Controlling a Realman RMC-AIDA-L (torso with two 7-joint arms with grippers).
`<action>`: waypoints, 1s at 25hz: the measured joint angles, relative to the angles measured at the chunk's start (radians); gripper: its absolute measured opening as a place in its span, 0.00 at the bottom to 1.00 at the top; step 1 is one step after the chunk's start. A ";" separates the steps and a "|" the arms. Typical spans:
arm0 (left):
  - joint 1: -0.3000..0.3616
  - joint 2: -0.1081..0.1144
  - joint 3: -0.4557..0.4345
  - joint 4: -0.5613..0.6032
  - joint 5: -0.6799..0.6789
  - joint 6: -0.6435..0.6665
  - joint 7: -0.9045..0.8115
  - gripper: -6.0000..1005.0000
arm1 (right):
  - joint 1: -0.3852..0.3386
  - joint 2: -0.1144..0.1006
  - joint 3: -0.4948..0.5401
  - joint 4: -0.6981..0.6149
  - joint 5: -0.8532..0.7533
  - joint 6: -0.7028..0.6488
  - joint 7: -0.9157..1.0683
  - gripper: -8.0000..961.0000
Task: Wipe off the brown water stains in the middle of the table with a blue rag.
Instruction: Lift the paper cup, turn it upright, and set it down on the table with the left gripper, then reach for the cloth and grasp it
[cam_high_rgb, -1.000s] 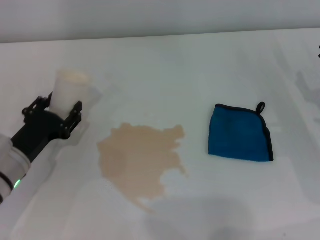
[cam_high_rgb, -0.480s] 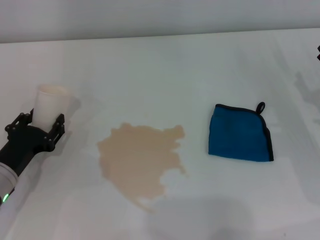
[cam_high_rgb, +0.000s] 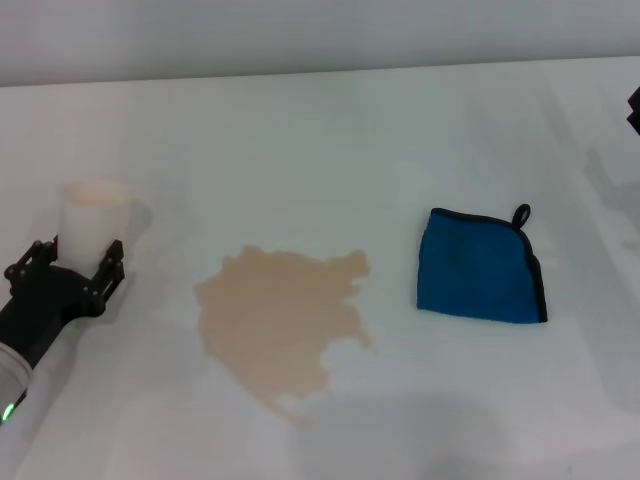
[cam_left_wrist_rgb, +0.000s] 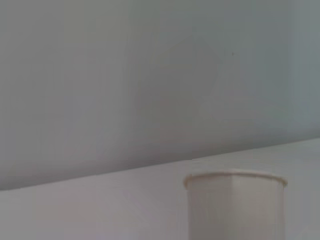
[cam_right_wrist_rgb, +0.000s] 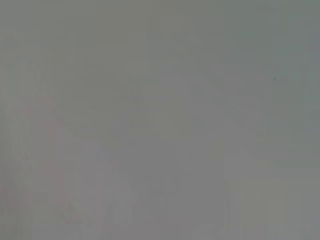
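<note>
L pincer (cam_high_rgb: 68, 262) grips paper cup (cam_high_rgb: 93, 215); blue rag (cam_high_rgb: 478, 265) untouched

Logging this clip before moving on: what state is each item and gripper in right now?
paper cup: upright, held at the table's left side.
left gripper: shut on the paper cup.
brown water stains: unwiped, spread mid-table.
blue rag: lying flat, untouched, right of the stains.
table: white, stained in the middle.
right gripper: only a dark sliver at the head view's right edge, state unclear.
</note>
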 joint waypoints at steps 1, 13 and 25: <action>0.000 0.000 0.000 0.000 0.000 0.000 0.000 0.62 | 0.000 0.000 0.000 0.000 0.000 0.000 0.000 0.89; 0.037 -0.001 0.000 0.016 -0.002 -0.001 0.000 0.62 | -0.005 0.001 -0.003 0.002 0.000 0.014 0.000 0.89; 0.066 0.000 -0.001 0.055 -0.012 -0.001 0.009 0.78 | -0.006 -0.001 -0.004 0.002 -0.001 0.018 0.000 0.89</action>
